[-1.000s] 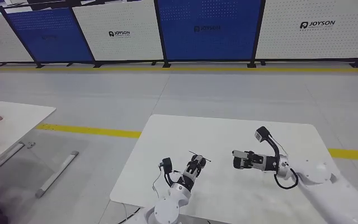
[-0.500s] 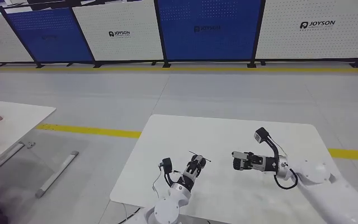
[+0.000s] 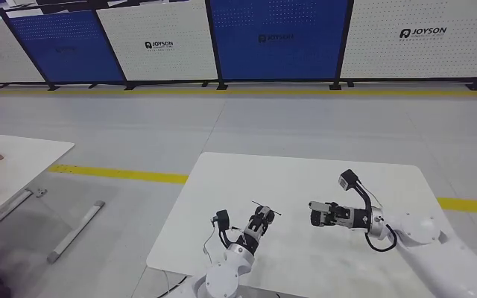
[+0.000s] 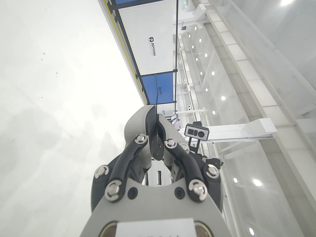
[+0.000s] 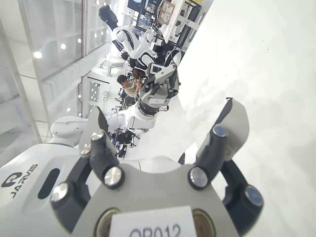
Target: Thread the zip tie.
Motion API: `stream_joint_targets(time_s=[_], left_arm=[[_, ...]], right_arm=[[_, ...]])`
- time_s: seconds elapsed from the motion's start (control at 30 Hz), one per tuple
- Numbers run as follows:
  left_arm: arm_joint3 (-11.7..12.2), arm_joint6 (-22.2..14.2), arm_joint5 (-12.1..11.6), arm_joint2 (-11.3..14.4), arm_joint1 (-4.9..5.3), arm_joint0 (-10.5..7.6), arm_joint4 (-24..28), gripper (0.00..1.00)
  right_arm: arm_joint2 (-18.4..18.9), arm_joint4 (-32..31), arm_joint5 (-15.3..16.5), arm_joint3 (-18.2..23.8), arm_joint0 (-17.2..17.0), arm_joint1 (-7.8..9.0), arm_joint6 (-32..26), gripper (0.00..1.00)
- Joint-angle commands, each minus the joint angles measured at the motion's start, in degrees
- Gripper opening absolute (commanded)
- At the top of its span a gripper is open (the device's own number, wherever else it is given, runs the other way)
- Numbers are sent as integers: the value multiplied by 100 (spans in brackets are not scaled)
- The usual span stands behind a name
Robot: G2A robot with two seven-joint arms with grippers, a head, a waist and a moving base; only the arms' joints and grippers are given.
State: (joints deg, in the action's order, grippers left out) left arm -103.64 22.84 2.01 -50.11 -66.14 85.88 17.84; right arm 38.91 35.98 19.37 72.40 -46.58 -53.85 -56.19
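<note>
A thin black zip tie (image 4: pixel 156 92) is pinched between the pads of my left gripper (image 4: pixel 156 117), which is shut on it; the tie's free end sticks out past the fingertips. Seen from above, the left gripper (image 3: pixel 262 214) hovers over the front left part of the white table (image 3: pixel 298 179), with the zip tie (image 3: pixel 265 208) a short dark line at its tip. My right gripper (image 3: pixel 313 211) faces it from the right, a short gap away. In the right wrist view the right gripper (image 5: pixel 164 110) is open and holds nothing, and the left gripper (image 5: pixel 161 85) lies ahead of it.
The white table carries no other objects. Grey floor with a yellow line (image 3: pixel 119 173) surrounds it, and another white table (image 3: pixel 26 160) stands at the left. Blue and white pegboard panels (image 3: pixel 276 37) close off the back.
</note>
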Motion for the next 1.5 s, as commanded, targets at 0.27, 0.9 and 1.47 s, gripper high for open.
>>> stream_joint_targets(time_s=[0.27,0.9,1.47], left_arm=[[-165,-93,127,97,-96,54,-17,0],[-203,-45,218,202,-201,9,100,0],[-46,506,316,304,-366,-139,62,0]], right_arm=[[-190,377,-64,-819,214,-313,-717,100],[-585,349,-103,-1468,523,-775,-956,100],[-449,-14,-65,-1248,416,-837,-577,100]])
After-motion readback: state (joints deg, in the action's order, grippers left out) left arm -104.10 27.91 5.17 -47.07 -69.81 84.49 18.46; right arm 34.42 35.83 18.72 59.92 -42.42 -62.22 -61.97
